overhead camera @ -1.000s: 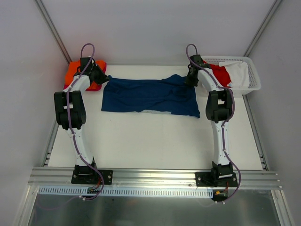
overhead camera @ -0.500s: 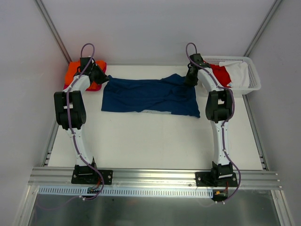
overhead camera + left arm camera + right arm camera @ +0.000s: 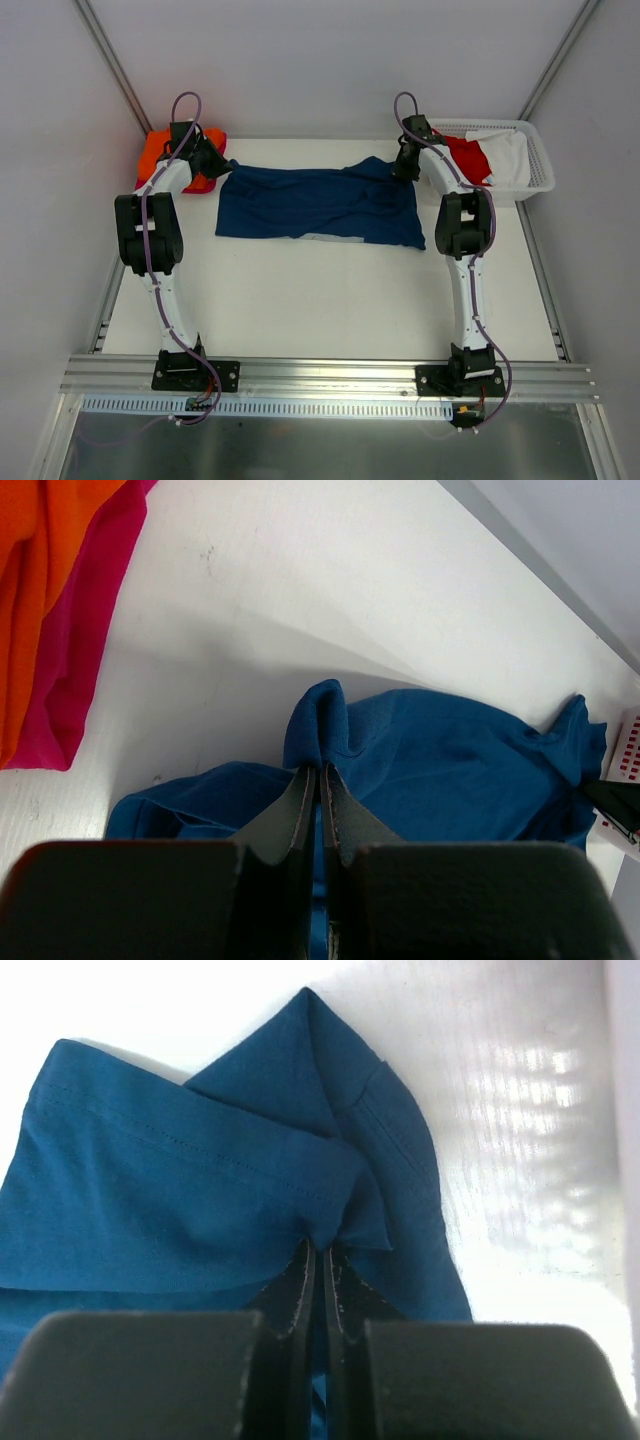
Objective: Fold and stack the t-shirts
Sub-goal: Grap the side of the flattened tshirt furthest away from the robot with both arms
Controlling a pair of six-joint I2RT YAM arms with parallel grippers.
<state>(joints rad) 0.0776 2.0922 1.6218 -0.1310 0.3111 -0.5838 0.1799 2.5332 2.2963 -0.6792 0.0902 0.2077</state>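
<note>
The navy blue t-shirt (image 3: 315, 203) lies spread across the far middle of the table. My left gripper (image 3: 226, 165) is shut on its far left corner; in the left wrist view the cloth (image 3: 440, 770) bunches up between the closed gripper (image 3: 320, 770). My right gripper (image 3: 402, 170) is shut on its far right corner; in the right wrist view a pinched fold of the shirt (image 3: 200, 1200) rises from the closed gripper (image 3: 322, 1248). An orange shirt (image 3: 155, 150) on a magenta-pink one (image 3: 200, 183) lies at the far left. Red (image 3: 468, 155) and white (image 3: 508, 155) shirts fill the basket.
The white lattice basket (image 3: 545, 175) stands at the far right, just right of my right arm. The orange (image 3: 40, 570) and pink (image 3: 85, 650) shirts show at the left of the left wrist view. Side walls close in both edges.
</note>
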